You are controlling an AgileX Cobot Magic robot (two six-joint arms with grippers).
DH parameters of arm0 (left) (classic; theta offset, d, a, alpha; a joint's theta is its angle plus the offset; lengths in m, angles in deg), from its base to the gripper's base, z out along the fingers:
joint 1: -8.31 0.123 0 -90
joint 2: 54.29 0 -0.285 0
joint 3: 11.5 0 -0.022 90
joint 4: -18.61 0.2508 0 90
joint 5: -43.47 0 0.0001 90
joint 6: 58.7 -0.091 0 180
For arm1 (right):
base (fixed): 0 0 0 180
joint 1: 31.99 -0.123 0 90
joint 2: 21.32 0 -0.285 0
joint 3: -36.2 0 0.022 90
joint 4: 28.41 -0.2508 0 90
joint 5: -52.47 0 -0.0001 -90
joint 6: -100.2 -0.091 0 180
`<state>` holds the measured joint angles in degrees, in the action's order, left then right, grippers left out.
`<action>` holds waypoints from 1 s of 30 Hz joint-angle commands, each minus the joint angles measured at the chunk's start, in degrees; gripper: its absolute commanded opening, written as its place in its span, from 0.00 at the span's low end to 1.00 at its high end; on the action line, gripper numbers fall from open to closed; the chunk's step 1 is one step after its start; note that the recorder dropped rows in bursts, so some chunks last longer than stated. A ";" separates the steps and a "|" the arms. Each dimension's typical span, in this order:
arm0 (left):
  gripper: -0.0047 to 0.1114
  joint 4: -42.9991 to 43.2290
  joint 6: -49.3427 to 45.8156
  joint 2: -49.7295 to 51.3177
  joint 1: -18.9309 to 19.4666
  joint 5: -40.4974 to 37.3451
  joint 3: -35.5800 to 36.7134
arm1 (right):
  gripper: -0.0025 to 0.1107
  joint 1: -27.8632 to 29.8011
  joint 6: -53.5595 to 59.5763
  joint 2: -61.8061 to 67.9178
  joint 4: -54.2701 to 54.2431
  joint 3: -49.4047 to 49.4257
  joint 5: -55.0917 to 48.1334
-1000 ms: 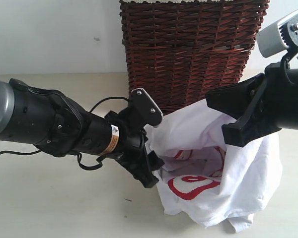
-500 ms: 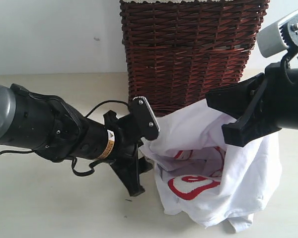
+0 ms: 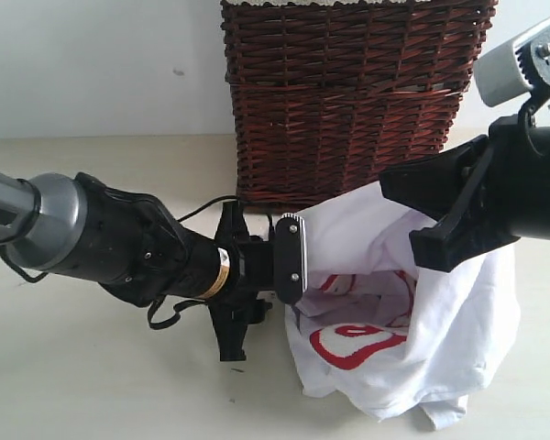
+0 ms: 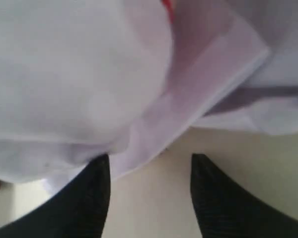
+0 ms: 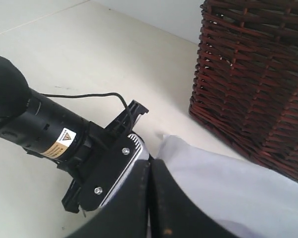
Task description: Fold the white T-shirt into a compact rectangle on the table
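On cream table (image 3: 92,385) before wicker basket (image 3: 348,101) and wall (image 3: 92,64): white T-shirt (image 3: 440,339) in pinch of right tool (image 5: 150,167), left tool (image 4: 150,161) spread.

We see a dark brown wicker basket (image 3: 348,101) standing upright, its weave running in tight horizontal rows. Behind the basket we see a plain pale wall (image 3: 92,55). Left of the basket, that wall carries a small dark smudge (image 3: 177,71).

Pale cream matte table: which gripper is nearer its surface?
Left. The left gripper sits low over the table at the edge of the white cotton T-shirt with red-outlined lettering; the right gripper holds it higher up.
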<state>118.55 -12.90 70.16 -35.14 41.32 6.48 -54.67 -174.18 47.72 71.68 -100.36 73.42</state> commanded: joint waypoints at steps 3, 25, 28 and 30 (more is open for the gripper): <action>0.46 0.01 0.39 1.28 -0.14 6.34 -3.10 | 0.02 0.02 0.11 -0.35 -0.14 0.19 -0.23; 0.04 0.01 -2.17 -16.82 -0.02 -3.21 1.80 | 0.02 0.02 0.25 -0.35 -0.14 0.19 -0.96; 0.04 0.01 -2.17 -20.94 0.92 -3.97 3.09 | 0.02 0.02 0.25 -0.35 -0.14 0.19 -0.96; 0.04 0.01 -2.17 -23.26 1.57 -5.08 4.31 | 0.02 0.02 0.25 -0.35 -0.14 0.19 -0.96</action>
<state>118.78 -14.89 50.44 -34.70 38.80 9.33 -54.67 -174.18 47.62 71.68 -100.36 73.07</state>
